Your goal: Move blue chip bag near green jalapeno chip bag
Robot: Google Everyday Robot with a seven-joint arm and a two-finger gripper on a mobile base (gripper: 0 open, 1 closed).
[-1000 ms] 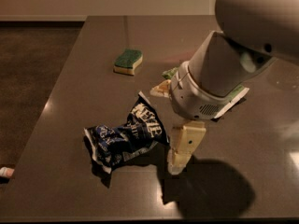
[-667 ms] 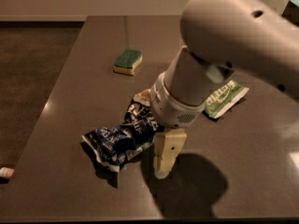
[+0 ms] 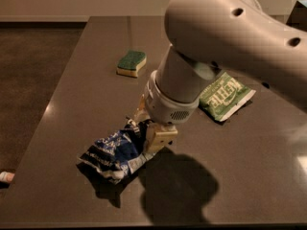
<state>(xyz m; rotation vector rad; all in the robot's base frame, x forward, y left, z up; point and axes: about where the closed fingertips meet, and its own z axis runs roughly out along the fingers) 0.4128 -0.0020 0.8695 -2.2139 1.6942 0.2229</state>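
Note:
The blue chip bag point(image 3: 115, 153) lies crumpled on the dark table point(image 3: 86, 80), left of centre near the front. My gripper point(image 3: 149, 126) is down on the bag's upper right end, its two tan fingers point(image 3: 160, 139) half open and closing on that end. The arm's large white housing hides the wrist and part of the bag. The green jalapeno chip bag point(image 3: 225, 96) lies flat to the right, partly hidden behind the arm, well apart from the blue bag.
A yellow sponge with a green top point(image 3: 131, 63) lies at the back, left of the arm. The table's left edge point(image 3: 48, 119) drops to a brown floor. A small white object point(image 3: 5, 177) lies on the floor at far left.
The arm has swung left and down onto the blue bag. The fingers, spread wide beside the bag before, are now half closed and still closing on its right end, and the bag has bunched up.

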